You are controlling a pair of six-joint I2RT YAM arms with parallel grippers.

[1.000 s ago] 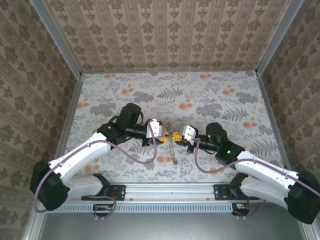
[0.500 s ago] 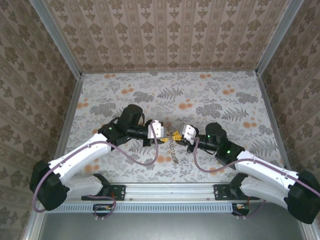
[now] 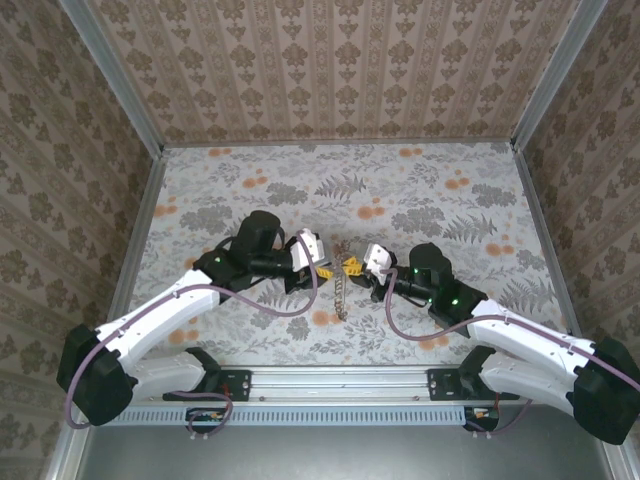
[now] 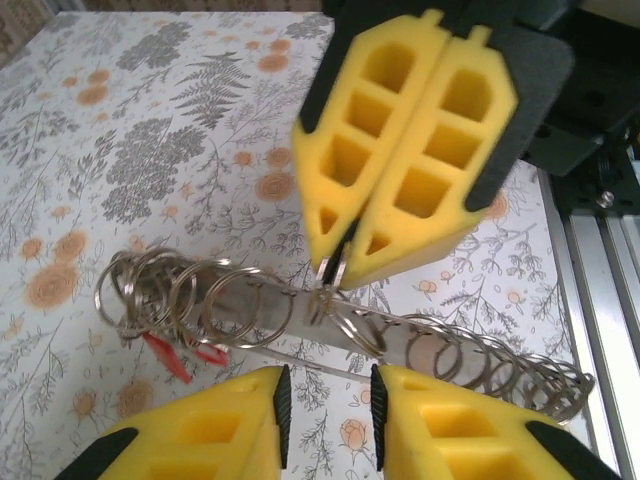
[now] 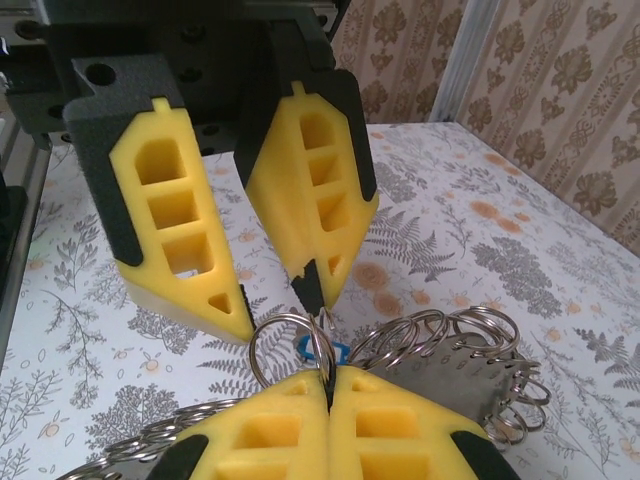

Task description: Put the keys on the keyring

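The keyring (image 3: 342, 295) is a floppy string of silver rings on a flat metal strip, hanging between the two grippers above the table. My right gripper (image 3: 358, 263) is shut on one ring of it, and the pinch is clear in the right wrist view (image 5: 328, 378). In the left wrist view the right gripper (image 4: 335, 268) holds the keyring (image 4: 290, 310) from above. My left gripper (image 4: 327, 400) stands open just beside the chain, nothing between its pads. A red key (image 4: 170, 355) hangs from the left rings. A blue key (image 5: 312, 351) sits by the pinched ring. The left gripper (image 5: 280, 305) faces the right one closely.
The floral table (image 3: 420, 190) stretches back to patterned walls on three sides. A metal rail (image 3: 330, 378) with the arm bases runs along the near edge. Purple cables (image 3: 270, 305) loop beside each arm.
The left gripper's jaws have parted. The left gripper has shifted slightly toward the back, and the hanging end of the chain has swung a little left.
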